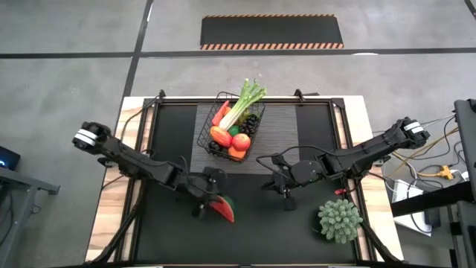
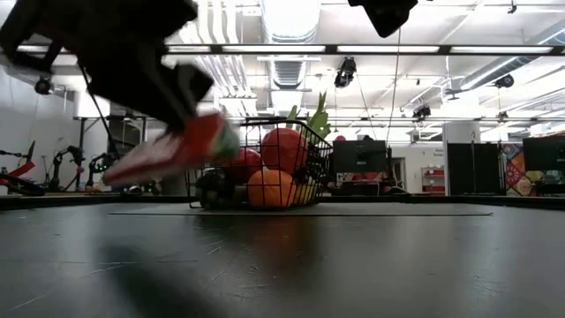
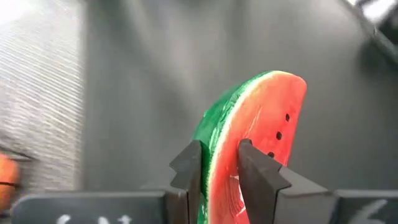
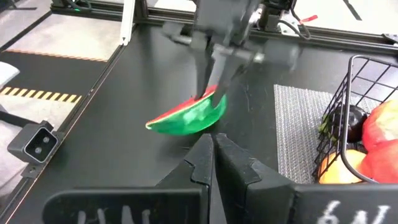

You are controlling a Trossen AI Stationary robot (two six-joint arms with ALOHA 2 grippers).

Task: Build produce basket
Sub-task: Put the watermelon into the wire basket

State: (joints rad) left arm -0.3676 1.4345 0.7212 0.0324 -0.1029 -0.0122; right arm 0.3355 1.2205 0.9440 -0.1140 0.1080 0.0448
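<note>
Black table top (image 2: 353,265) under ceiling ducts (image 2: 282,66) and lights (image 2: 291,13).

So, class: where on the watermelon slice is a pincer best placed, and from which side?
Across its thin flat faces near the rind, coming from above. The watermelon slice is a narrow wedge, so the flat sides give parallel surfaces. The left pincer is shut on it this way, fingers straddling the rind edge.

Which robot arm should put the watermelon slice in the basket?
Left, probably. Its end effector already grips the watermelon slice near the basket. The right end effector is shut and empty.
</note>
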